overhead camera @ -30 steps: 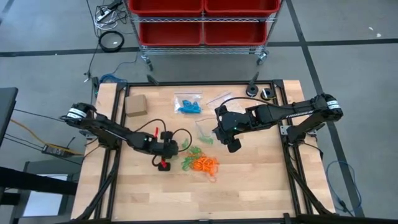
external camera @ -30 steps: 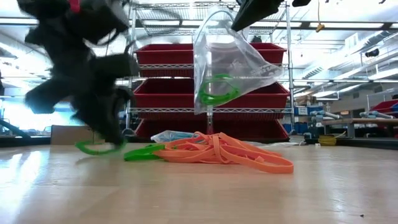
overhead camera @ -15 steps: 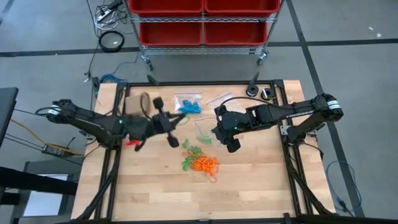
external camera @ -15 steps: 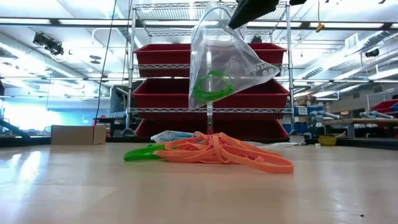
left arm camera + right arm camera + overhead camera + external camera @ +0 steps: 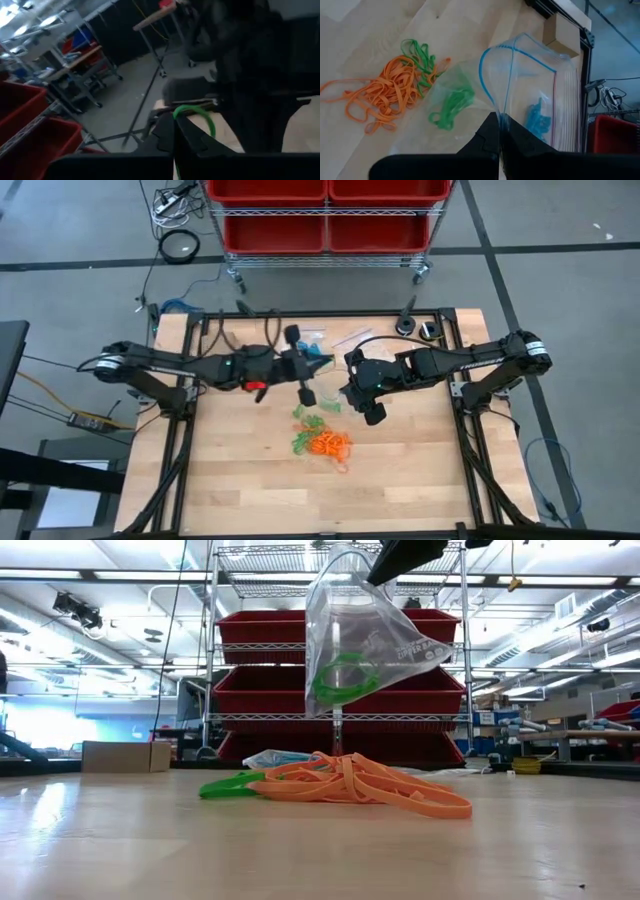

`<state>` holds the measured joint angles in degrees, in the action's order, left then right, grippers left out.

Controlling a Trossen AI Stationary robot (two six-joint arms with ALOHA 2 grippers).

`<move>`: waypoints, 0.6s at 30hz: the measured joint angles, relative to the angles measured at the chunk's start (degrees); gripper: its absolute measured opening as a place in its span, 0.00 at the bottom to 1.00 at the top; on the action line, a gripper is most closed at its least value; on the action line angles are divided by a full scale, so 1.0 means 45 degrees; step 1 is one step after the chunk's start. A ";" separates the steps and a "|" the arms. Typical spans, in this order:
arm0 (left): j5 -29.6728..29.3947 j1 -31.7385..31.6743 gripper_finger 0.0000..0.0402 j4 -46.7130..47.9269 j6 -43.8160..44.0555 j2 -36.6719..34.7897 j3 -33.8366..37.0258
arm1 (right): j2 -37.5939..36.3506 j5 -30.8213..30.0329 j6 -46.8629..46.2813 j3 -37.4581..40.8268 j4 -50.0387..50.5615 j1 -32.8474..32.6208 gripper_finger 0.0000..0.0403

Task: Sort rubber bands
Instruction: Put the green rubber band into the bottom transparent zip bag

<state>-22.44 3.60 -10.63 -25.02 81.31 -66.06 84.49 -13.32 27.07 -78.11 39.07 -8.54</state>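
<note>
Green rubber band pinched in the left hand is nearing the zip bag the right hand is gripping, so aiming squarely over the bag's open mouth seems wise.

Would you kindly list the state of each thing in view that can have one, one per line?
Left gripper: shut on a green rubber band, raised above the table.
Right gripper: shut on the clear zip bag's rim.
Clear zip bag: hanging off the table, mouth open, green bands inside.
Second zip bag: lying flat, blue bands inside.
Orange bands: loose pile on the table.
Green bands: loose beside the orange pile.
</note>
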 joint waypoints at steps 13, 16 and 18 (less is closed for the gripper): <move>0.1722 -0.0394 0.14 0.1871 0.1716 0.0968 -0.0015 | 0.0000 -0.0006 0.0092 -0.0010 -0.0031 0.0000 0.00; 0.1857 -0.0389 0.20 0.2365 0.1907 0.0951 -0.0015 | 0.0000 -0.0010 0.0087 -0.0010 -0.0044 0.0000 0.00; 0.1882 -0.0413 0.23 0.2740 0.2151 0.0847 -0.0049 | -0.0004 -0.0010 0.0087 -0.0010 -0.0048 0.0000 0.00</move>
<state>-13.97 1.74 1.70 -15.34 85.12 -66.28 84.47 -13.37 27.46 -78.15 38.85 -8.54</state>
